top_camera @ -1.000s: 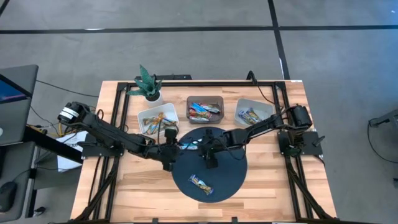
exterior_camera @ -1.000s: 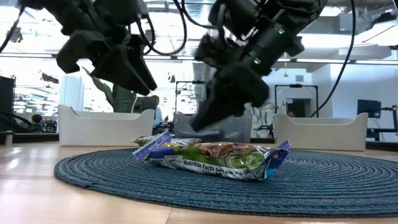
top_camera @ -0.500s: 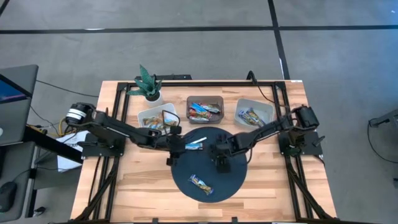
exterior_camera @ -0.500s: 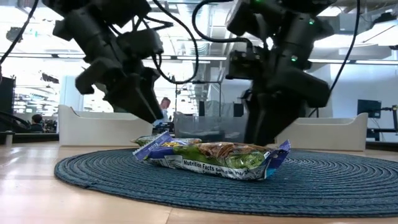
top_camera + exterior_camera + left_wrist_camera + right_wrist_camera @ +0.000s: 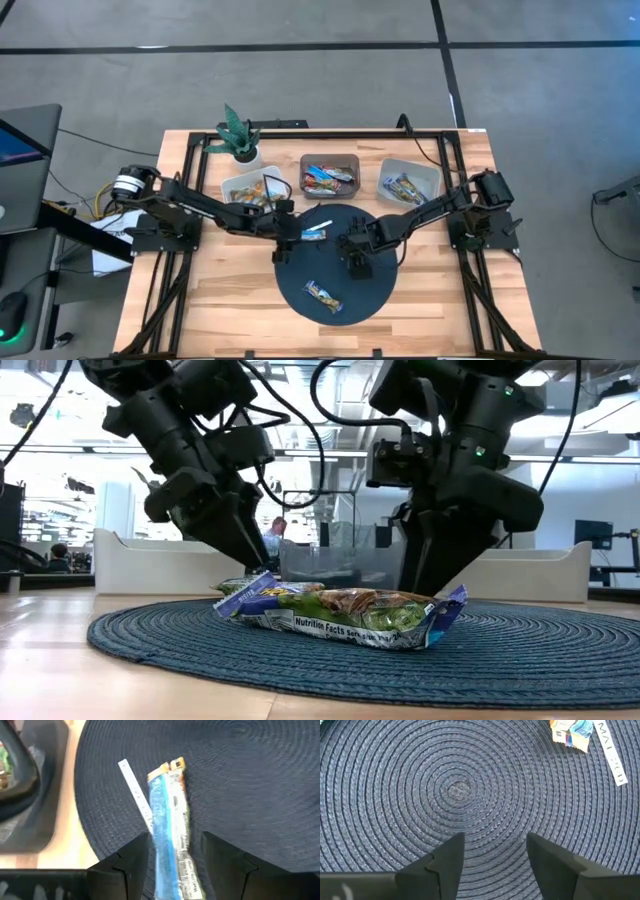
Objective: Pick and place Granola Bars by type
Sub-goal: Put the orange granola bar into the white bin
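A blue granola bar (image 5: pixel 170 825) lies on the round dark mat (image 5: pixel 380 290), beside a thin white strip (image 5: pixel 136 795). My left gripper (image 5: pixel 176 839) is open and tilted down, one finger on each side of this bar's near end. A multicoloured bar (image 5: pixel 323 295) lies flat nearer the mat's front, and in the low view it fills the foreground (image 5: pixel 340 615). My right gripper (image 5: pixel 495 840) hangs open over the mat's middle (image 5: pixel 357 265) with nothing between its fingers. Its wrist view shows the blue bar's far end (image 5: pixel 572 731) further off. My left gripper straddles the blue bar's near end (image 5: pixel 175 862), slanting down from the table's left, its fingers lying along the bar. The bar lies flat on the mat. Whether a finger touches the wrapper I cannot tell.
Three bins stand behind the mat: a white one (image 5: pixel 232 190) on the left, a dark one (image 5: pixel 330 160) in the middle and a white one (image 5: pixel 430 172) on the right, all holding bars. A potted plant (image 5: pixel 238 135) stands at the back left.
My left gripper has swung toward the table's right, sunk toward the mat and come around the blue bar's end. My right gripper has drawn toward the right and near edge and tipped more steeply down. Both bars lie where they were.
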### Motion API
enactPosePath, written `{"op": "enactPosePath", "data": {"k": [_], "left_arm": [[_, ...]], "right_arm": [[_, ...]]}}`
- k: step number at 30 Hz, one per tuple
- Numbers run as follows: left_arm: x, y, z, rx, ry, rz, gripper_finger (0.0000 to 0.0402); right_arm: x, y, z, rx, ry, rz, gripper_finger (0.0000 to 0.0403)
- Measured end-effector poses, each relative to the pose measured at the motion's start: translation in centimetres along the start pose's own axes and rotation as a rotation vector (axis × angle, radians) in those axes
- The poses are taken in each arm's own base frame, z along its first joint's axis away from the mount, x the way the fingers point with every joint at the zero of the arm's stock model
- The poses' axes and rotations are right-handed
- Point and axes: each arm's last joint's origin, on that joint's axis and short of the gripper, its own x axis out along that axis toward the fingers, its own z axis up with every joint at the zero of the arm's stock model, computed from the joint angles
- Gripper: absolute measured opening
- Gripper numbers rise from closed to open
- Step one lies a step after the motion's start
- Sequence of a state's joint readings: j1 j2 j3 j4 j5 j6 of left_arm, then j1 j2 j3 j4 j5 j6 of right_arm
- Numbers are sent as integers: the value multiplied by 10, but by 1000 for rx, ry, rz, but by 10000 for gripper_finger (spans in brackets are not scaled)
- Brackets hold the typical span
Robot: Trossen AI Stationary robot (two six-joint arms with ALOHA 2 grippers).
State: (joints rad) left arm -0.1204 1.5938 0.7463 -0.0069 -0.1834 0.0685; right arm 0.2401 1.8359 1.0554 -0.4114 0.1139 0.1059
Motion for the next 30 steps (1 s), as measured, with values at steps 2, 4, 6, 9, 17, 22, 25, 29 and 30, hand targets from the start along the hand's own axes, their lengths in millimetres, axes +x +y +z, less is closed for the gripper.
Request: {"op": "enactPosePath", "data": {"k": [2,4,6,9,17,22,25,29,30], "left_arm": [[4,-1,1,-3,-17,-19,174],[7,0,-3,-4,9,-18,174],[11,2,-4,-10,13,-12,174],[13,7,-6,-32,31,-2,174],[13,11,-7,-81,34,-49,174],[13,10,-7,-82,33,-68,174],[13,10,-7,-81,34,-68,174],[13,11,-7,-83,36,-65,174],[13,11,-7,-83,38,-62,174]], "right_arm": [[0,-1,0,2,0,-1,201],[0,-1,0,2,-3,-1,199],[0,-1,1,3,-8,0,196],[0,-1,1,2,-8,0,194],[0,-3,2,2,-14,-2,192],[0,-3,2,2,-15,-1,187],[0,-3,2,1,-16,-1,184],[0,-3,2,1,-16,-1,181],[0,-3,2,1,-17,-1,180]]}}
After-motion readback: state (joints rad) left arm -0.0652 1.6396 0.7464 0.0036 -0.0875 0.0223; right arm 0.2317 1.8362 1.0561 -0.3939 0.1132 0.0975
